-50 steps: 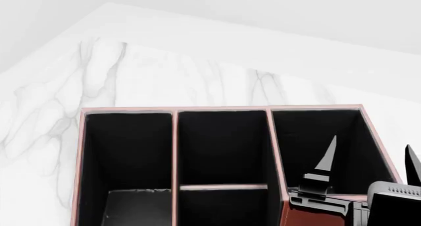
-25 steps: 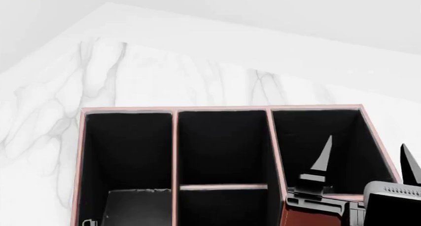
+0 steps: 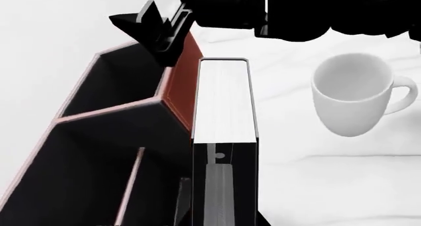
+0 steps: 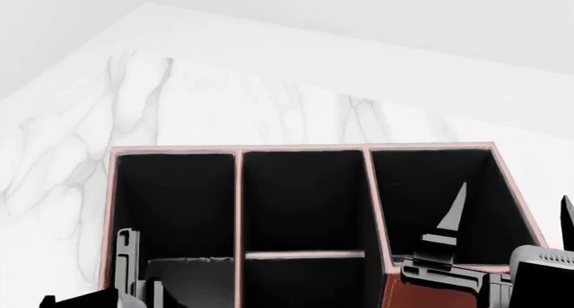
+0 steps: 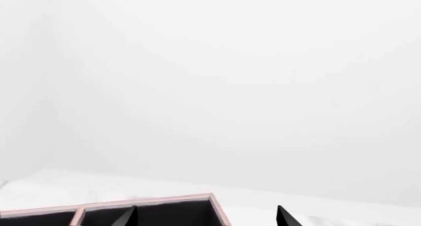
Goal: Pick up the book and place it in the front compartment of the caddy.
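The book (image 3: 224, 100), black covers with a white page edge toward the camera, is held between the jaws of my left gripper (image 3: 220, 201). It sits right next to the reddish-brown end wall of the caddy (image 3: 179, 85). In the head view the caddy (image 4: 300, 148) fills the lower frame, showing black compartments with pink rims. My left gripper (image 4: 128, 267) shows at its lower left corner. My right gripper (image 4: 511, 217) is open and empty over the caddy's right compartment. Its fingers are spread wide in the right wrist view (image 5: 206, 218), above the caddy rim (image 5: 151, 202).
A white mug (image 3: 355, 100) stands upright on the white marble table (image 3: 329, 186), on the far side of the book from the caddy. The right gripper's fingers (image 3: 155, 23) show beyond the caddy. A white wall rises behind the table (image 4: 359, 25).
My left gripper has come up into the head view at the caddy's lower left corner. My right gripper has shifted slightly to the right.
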`<state>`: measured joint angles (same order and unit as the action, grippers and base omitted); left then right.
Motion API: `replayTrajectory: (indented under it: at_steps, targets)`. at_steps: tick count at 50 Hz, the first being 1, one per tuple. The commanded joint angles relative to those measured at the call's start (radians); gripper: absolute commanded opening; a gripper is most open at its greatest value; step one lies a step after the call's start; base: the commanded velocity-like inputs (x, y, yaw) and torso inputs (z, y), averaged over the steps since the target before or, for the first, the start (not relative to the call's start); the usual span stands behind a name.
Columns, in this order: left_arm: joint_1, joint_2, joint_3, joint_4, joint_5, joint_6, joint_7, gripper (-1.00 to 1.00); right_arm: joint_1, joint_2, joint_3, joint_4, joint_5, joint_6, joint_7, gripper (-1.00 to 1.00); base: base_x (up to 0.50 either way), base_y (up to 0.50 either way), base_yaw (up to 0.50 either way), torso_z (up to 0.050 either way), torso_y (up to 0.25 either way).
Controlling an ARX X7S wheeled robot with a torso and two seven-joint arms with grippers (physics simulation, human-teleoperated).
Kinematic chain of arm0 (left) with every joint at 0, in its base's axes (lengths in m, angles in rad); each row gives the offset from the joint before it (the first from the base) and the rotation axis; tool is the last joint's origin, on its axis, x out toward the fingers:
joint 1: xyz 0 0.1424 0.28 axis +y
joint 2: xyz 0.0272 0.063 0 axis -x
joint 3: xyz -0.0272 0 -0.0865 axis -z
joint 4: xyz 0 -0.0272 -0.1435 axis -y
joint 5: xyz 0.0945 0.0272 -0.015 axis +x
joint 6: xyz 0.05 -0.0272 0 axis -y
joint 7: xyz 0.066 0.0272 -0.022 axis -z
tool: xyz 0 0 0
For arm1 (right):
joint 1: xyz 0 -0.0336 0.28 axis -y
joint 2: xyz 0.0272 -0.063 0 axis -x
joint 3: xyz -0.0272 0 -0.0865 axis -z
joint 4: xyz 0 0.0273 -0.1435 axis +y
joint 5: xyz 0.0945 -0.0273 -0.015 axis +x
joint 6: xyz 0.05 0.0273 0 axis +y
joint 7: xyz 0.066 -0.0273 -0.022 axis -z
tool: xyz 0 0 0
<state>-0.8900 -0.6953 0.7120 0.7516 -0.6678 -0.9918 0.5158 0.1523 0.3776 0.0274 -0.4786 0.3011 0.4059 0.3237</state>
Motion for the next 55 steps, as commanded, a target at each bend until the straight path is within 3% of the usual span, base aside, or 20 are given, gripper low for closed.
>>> replayTrajectory:
  at_steps: [1, 26, 35, 55]
  targets:
    - [-0.130, 0.041, 0.055, -0.159, 0.156, 0.130, 0.070, -1.00, -0.005, 0.009, 0.037, 0.000, 0.008, -0.005, 0.015, 1.00, 0.00, 0.00, 0.00, 0.000, 0.000]
    - [-0.193, 0.127, 0.125, -0.492, 0.328, 0.524, 0.226, -1.00, -0.016, 0.015, 0.073, 0.024, 0.014, -0.031, 0.029, 1.00, 0.00, 0.00, 0.00, 0.000, 0.001]
    - [-0.196, 0.176, 0.155, -0.647, 0.435, 0.685, 0.205, -1.00, -0.022, 0.013, 0.079, 0.053, 0.014, -0.048, 0.028, 1.00, 0.00, 0.00, 0.00, 0.000, 0.001]
    - [-0.182, 0.258, 0.182, -0.884, 0.517, 0.869, 0.162, -1.00, -0.024, 0.006, 0.073, 0.104, 0.011, -0.078, 0.024, 1.00, 0.00, 0.00, 0.00, 0.000, 0.001]
